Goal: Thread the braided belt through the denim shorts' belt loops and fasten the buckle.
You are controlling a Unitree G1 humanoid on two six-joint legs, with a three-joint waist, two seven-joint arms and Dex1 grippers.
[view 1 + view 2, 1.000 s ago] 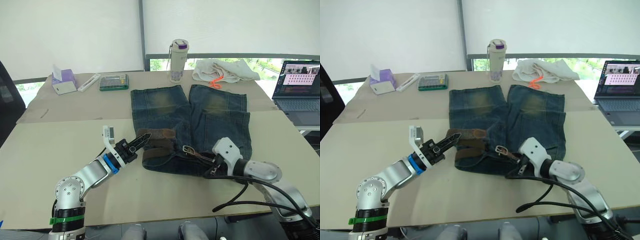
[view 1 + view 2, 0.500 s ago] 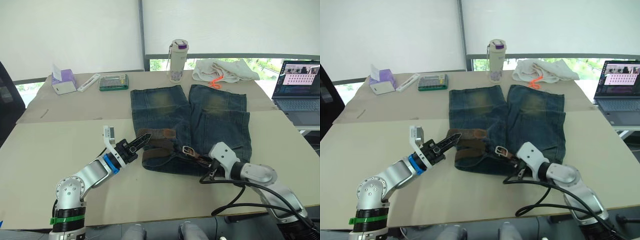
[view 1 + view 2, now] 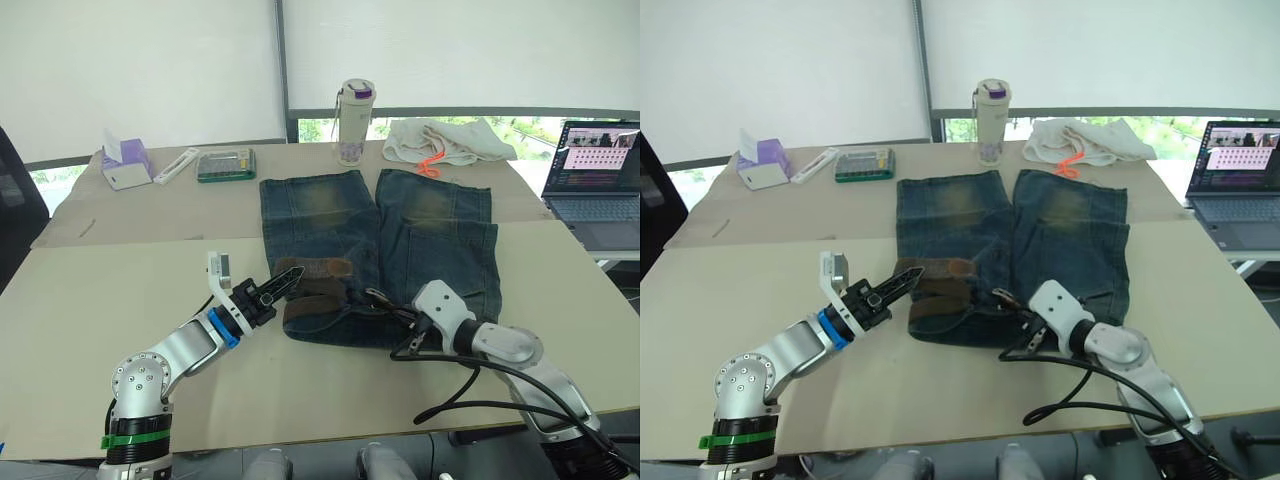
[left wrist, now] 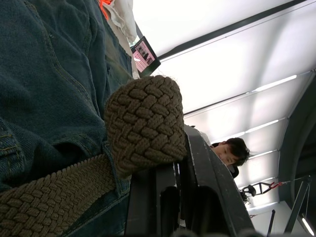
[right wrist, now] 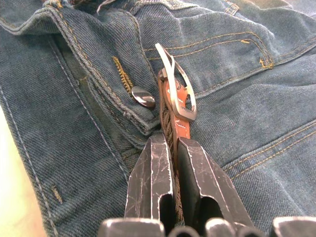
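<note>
Slightly leftward went the right claw [image 5: 170, 148] — it pinched the braided belt [image 3: 318, 300]. Left claw [image 3: 290, 274] pinched the belt's far end over the denim shorts [image 3: 440, 240].

Items on my table [image 3: 110, 290], apart from the work piece:

- Tissue box [image 3: 123, 164], purple and white, far left corner.
- White flat bar-shaped object [image 3: 177, 164], lying just beside the tissue box; I cannot tell what it is.
- Green tray [image 3: 227, 164] with small contents, next to that bar.
- Bottle [image 3: 352, 122], pale with a purple lid, upright at the far edge near the middle.
- White cloth [image 3: 450, 141], crumpled, right of the bottle, with an orange item [image 3: 430, 166] lying on its near edge.
- Laptop [image 3: 597, 175], open with its screen lit, on my far right.
- A person [image 4: 231, 154], visible from my left wrist.
</note>
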